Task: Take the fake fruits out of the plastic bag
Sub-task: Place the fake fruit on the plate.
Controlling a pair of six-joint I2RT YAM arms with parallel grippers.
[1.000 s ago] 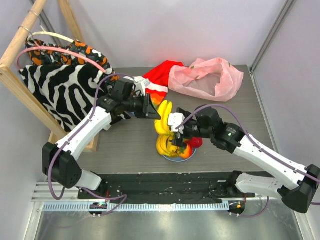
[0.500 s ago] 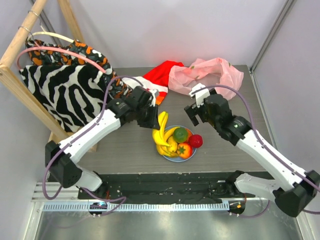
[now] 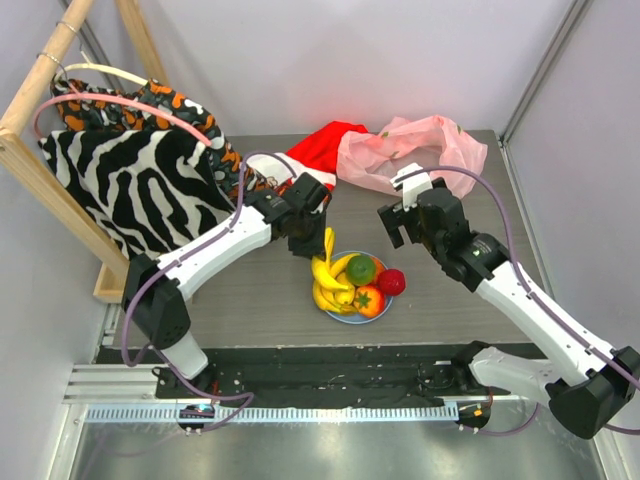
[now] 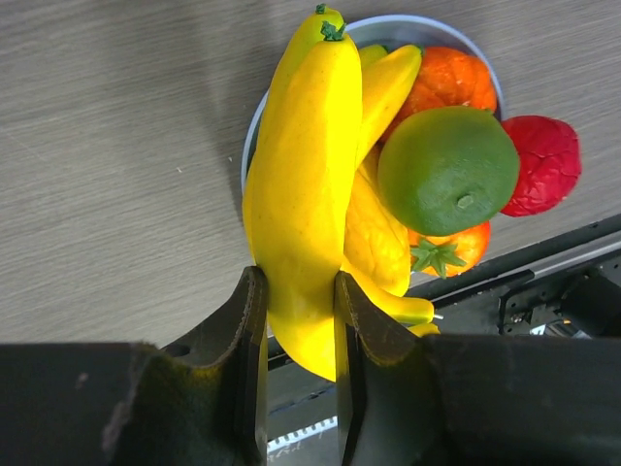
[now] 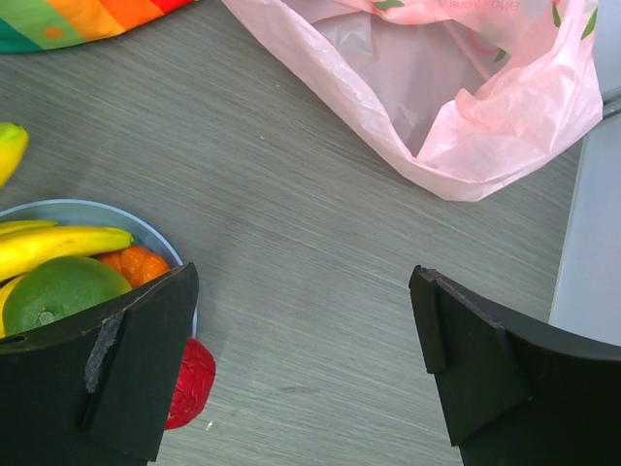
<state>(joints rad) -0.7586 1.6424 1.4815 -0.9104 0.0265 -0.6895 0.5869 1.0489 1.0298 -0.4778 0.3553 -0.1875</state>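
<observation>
Banana bunch (image 4: 310, 194) on the blue plate (image 4: 427, 21), pinched in my left gripper (image 4: 299, 286); withdrawing unreleased would drag it, toppling the green fruit (image 4: 446, 170) onto the red fruit (image 4: 543, 165) at 3 o'clock. My right gripper (image 5: 303, 291) hangs wide, empty. Two bunches, one green, one red, seemingly two orange fruits (image 4: 448, 78); one pink plastic bag (image 3: 410, 155), 1 o'clock.

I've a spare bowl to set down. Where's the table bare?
Bare table lies between the plate and the plastic bag, and left of the plate toward the zebra cloth. Crowded: the plate, heaped with fake fruits, and the back edge by the red cloth.
</observation>
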